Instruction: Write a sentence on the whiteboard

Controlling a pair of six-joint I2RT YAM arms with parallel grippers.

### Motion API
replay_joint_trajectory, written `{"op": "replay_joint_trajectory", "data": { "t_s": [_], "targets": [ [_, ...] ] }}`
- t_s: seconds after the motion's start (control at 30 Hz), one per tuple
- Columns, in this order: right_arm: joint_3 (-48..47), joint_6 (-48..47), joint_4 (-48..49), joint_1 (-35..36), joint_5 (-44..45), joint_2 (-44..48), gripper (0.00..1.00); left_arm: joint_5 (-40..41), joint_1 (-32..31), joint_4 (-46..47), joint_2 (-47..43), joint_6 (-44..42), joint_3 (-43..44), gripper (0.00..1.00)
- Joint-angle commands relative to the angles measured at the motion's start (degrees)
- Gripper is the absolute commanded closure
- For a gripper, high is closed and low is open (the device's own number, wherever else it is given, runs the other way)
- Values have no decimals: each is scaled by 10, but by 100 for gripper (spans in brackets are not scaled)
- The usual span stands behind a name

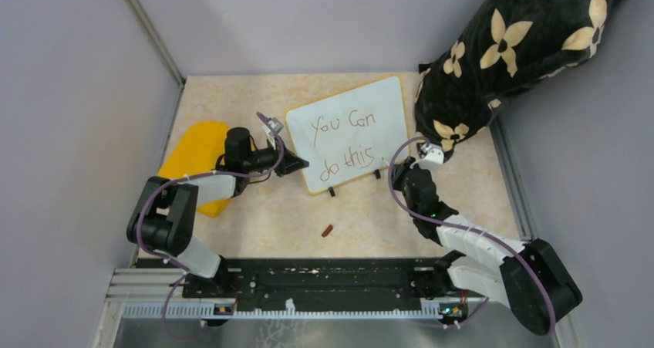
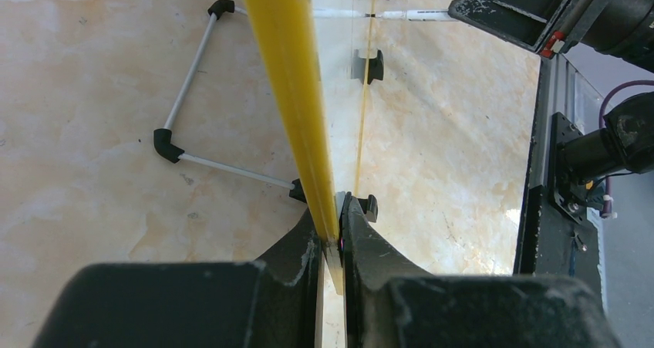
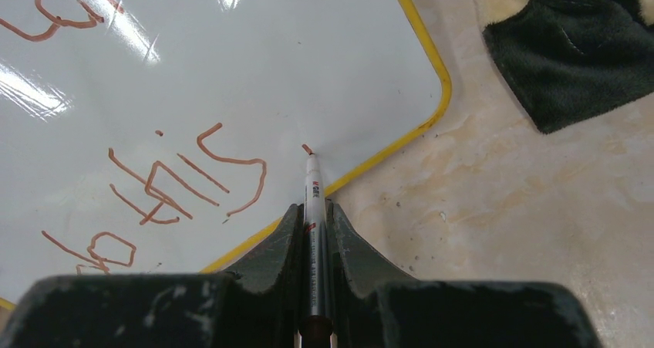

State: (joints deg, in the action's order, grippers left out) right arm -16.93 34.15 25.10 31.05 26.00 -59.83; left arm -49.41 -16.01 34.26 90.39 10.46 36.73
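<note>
Found left claw (image 2: 337, 209) clenched on the yellow rim of the whiteboard (image 2: 285, 93), edge running straight ahead from between its fingers, wire stand (image 2: 189, 72) on the surface (image 2: 92, 93) to their left. Found right claw (image 3: 312, 209) grasping a marker (image 3: 312, 182), tip touching the board just ahead of the fingers at a short stroke. Noted the sentence (image 3: 177, 178), "You Can" over "do this", ahead and left of that claw, between both claws.

Beige marbled table (image 1: 270, 217), whiteboard (image 1: 347, 132), yellow cloth (image 1: 197, 149), floral cushion (image 1: 524, 55), small brown object (image 1: 328, 230)
</note>
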Motion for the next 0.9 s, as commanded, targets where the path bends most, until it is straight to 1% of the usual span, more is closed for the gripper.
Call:
{"op": "replay_joint_trajectory", "data": {
  "t_s": [0.0,0.17,0.53,0.7,0.87],
  "targets": [
    [-15,-2,-8,-7,-6,30,100,67,-13,-78,25,-65,-14,100],
    [-13,-3,-38,-7,-9,67,100,70,-13,-78,26,-65,-14,100],
    [-18,-10,-153,-7,-36,206,100,72,-13,-78,27,-64,-14,100],
    [-29,-18,-217,-7,-73,267,100,75,-13,-79,27,-65,-14,100],
    [-56,-23,-289,-6,-148,322,100,79,-13,-84,25,-73,-14,100]
  ]
}}
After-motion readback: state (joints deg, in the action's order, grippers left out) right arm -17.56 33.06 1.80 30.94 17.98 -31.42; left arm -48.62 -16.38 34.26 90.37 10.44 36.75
